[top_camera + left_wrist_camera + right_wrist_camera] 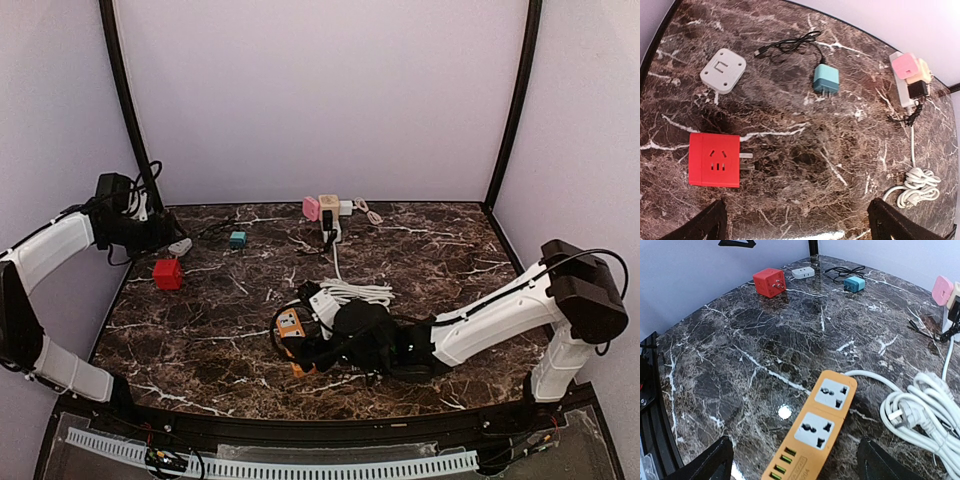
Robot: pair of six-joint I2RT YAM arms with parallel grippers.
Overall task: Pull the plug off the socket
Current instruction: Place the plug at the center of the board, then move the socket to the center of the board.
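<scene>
Lying free just beside the released right gripper (794,452), the white plug (896,415) seems already out of the orange power strip (822,427) beneath it. The left gripper (796,215) is also spread and empty.

Soft, even light is falling from overhead. The polished marble tabletop (730,370) is throwing back a small white glare spot beside the orange power strip (812,437) — and a wider sheen along the near edge in the left wrist view. Shadows are lying short and faint under the red adapter (714,160). Both wrist views are bowing at the edges, their far corners looking slightly soft.
</scene>
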